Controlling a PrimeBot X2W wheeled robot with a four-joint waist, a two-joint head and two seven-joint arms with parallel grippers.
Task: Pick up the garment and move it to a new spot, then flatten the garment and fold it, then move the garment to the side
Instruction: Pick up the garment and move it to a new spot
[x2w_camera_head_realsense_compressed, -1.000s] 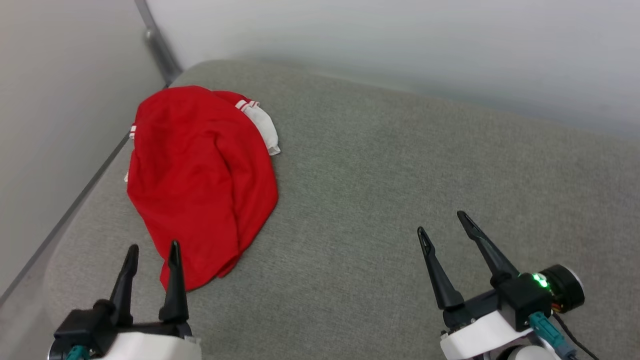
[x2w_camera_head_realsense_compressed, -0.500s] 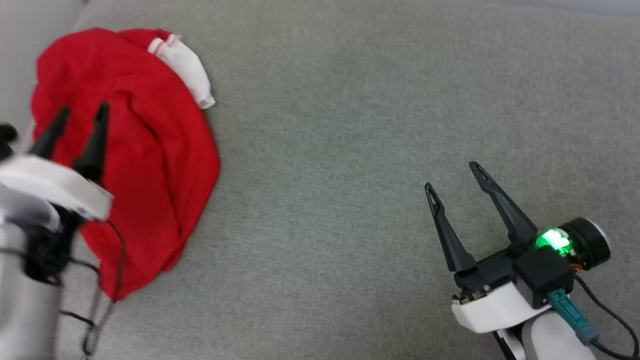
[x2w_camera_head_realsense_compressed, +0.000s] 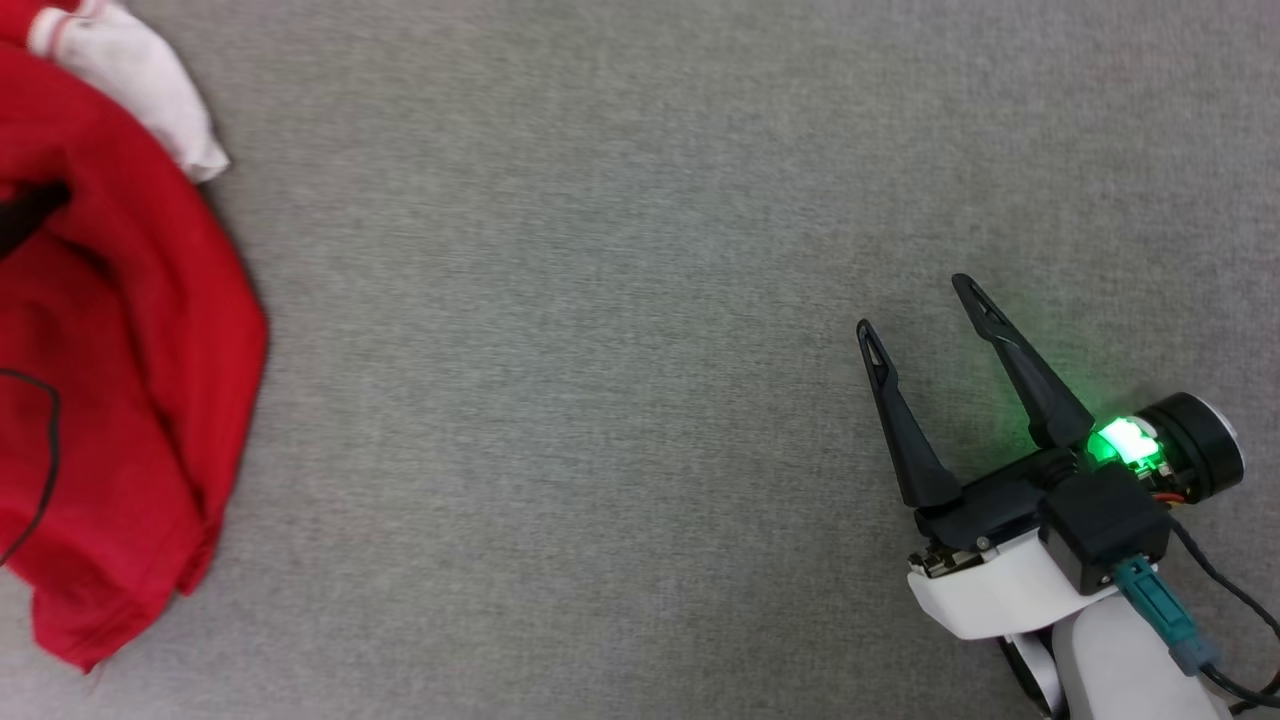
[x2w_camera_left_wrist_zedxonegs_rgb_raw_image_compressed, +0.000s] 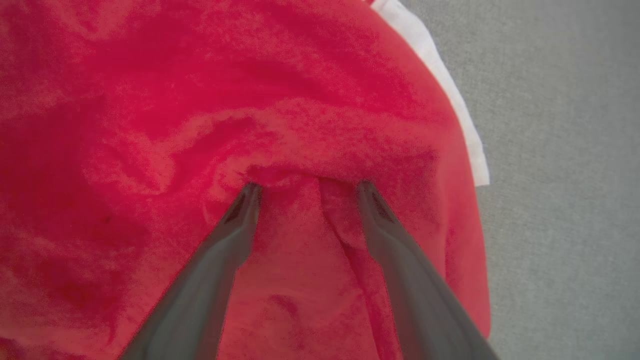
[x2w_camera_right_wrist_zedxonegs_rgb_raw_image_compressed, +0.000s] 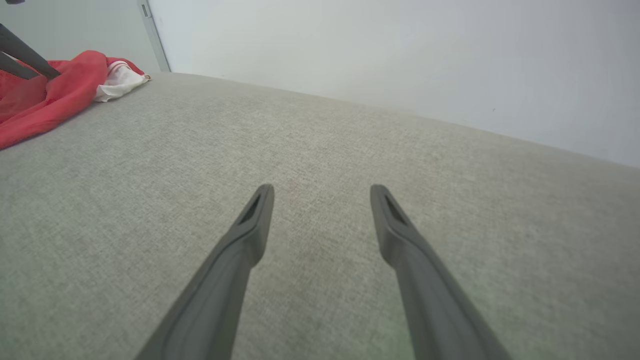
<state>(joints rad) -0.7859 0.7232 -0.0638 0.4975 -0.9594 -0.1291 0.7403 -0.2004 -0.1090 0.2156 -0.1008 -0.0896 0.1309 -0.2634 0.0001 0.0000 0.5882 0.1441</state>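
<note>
The garment (x2w_camera_head_realsense_compressed: 120, 380), red and rumpled, lies in a heap at the left edge of the head view, with a white sleeve (x2w_camera_head_realsense_compressed: 140, 90) at its far end. My left gripper (x2w_camera_left_wrist_zedxonegs_rgb_raw_image_compressed: 308, 186) stands open over the garment (x2w_camera_left_wrist_zedxonegs_rgb_raw_image_compressed: 200, 100). Both its fingertips (x2w_camera_left_wrist_zedxonegs_rgb_raw_image_compressed: 252, 192) press into the red cloth, and a ridge of fabric rises between them. One dark finger (x2w_camera_head_realsense_compressed: 25, 215) of that gripper shows at the picture's left edge. Far to the right, my right gripper (x2w_camera_head_realsense_compressed: 916, 306) hovers open above the bare grey cushion, nothing between its fingers (x2w_camera_right_wrist_zedxonegs_rgb_raw_image_compressed: 322, 189). From there the garment (x2w_camera_right_wrist_zedxonegs_rgb_raw_image_compressed: 45, 100) lies at the far left.
The grey woven cushion (x2w_camera_head_realsense_compressed: 600, 300) stretches wide between the garment and my right arm. A pale wall (x2w_camera_right_wrist_zedxonegs_rgb_raw_image_compressed: 400, 60) rises behind its far edge, with a metal post (x2w_camera_right_wrist_zedxonegs_rgb_raw_image_compressed: 152, 30) in the corner past the garment. A thin black cable (x2w_camera_head_realsense_compressed: 45, 450) hangs over the red cloth.
The head camera has swung down and to the right. My left gripper has gone forward over the garment and down into its cloth, still open. The right gripper has moved lower.
</note>
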